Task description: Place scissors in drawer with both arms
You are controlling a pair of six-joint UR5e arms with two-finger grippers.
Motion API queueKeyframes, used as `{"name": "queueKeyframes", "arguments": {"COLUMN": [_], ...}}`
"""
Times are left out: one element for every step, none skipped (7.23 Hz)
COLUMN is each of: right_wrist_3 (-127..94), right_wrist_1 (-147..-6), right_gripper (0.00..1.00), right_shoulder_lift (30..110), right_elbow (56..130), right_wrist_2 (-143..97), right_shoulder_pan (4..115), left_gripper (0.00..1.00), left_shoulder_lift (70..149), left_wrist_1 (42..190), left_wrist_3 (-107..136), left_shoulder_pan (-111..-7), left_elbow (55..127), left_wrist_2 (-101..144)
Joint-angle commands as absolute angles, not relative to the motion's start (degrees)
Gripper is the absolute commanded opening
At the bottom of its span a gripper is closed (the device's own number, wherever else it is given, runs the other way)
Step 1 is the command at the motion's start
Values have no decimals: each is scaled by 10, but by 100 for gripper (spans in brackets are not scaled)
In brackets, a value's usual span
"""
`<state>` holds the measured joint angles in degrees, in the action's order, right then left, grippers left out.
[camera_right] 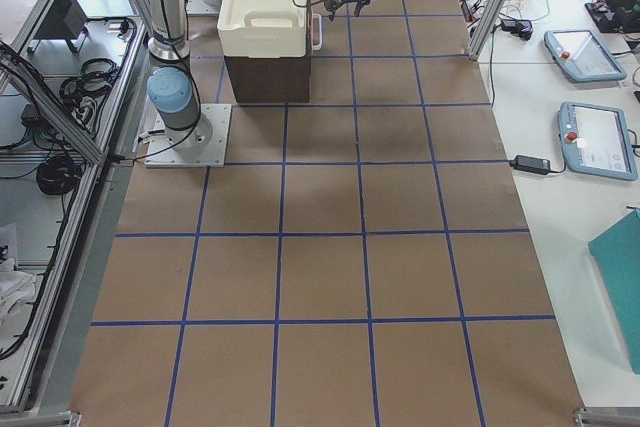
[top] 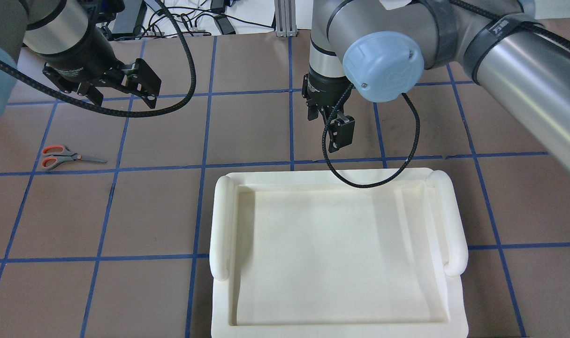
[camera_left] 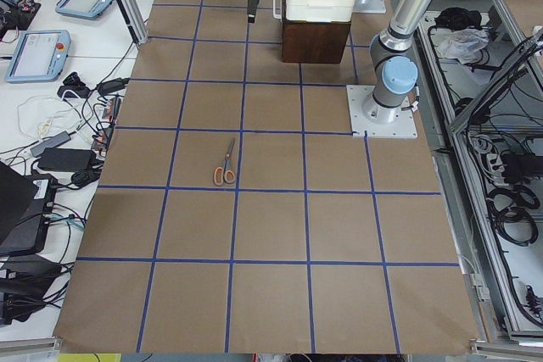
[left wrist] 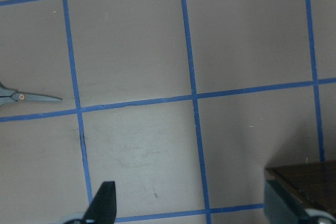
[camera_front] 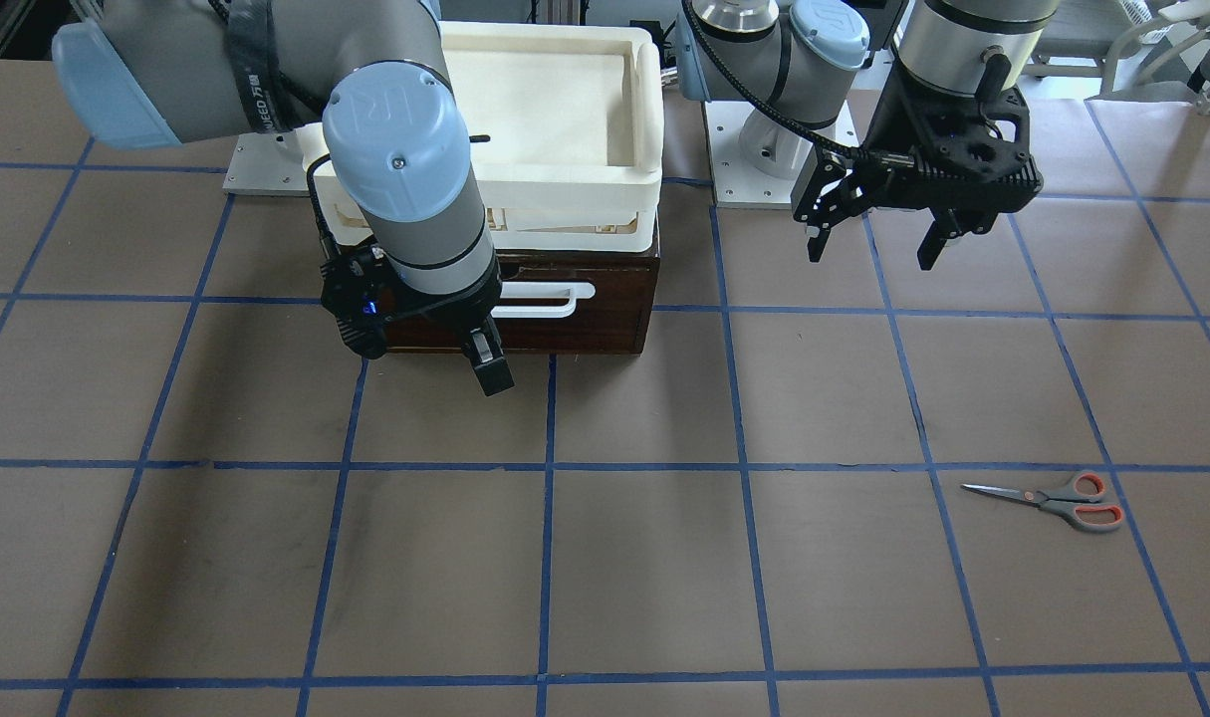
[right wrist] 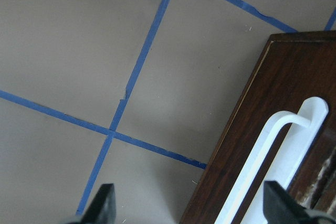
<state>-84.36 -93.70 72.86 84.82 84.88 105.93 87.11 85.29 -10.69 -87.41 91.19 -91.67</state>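
The scissors (camera_front: 1053,501) lie flat on the brown table, far to my left; they also show in the overhead view (top: 66,157), and their blade tips at the left edge of the left wrist view (left wrist: 31,97). The drawer (camera_front: 605,309) is shut, its white bar handle (camera_front: 540,299) facing outward. My left gripper (camera_front: 872,249) hangs open and empty above the table, between the drawer and the scissors. My right gripper (camera_front: 435,349) is open and empty just in front of the drawer face, beside the handle (right wrist: 273,156), not touching it.
A cream-white plastic tray (top: 221,220) sits on top of the drawer's cabinet and hides it from overhead. Blue tape lines grid the table. The arm bases (camera_front: 764,149) stand on either side of the cabinet.
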Motion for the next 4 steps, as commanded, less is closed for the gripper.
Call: {"name": "queueKeyframes", "arguments": {"right_wrist_3": [-888, -901, -914, -922], "right_wrist_1": [-937, -937, -936, -937], "right_gripper": [100, 100, 100, 100], "right_shoulder_lift": [708, 703, 694, 688], "right_elbow": [848, 848, 848, 848], "right_wrist_2": [846, 846, 846, 839], "right_shoulder_pan": [1066, 1067, 1070, 1071], "left_gripper": [100, 100, 100, 100], "left_shoulder_lift": [874, 870, 876, 877], "left_wrist_1": [870, 870, 869, 867], "left_wrist_3": [-281, -356, -468, -581], "left_shoulder_pan": [-819, -783, -754, -709], "left_elbow": [922, 931, 937, 959], "left_wrist_2": [-917, -918, -920, -919]}}
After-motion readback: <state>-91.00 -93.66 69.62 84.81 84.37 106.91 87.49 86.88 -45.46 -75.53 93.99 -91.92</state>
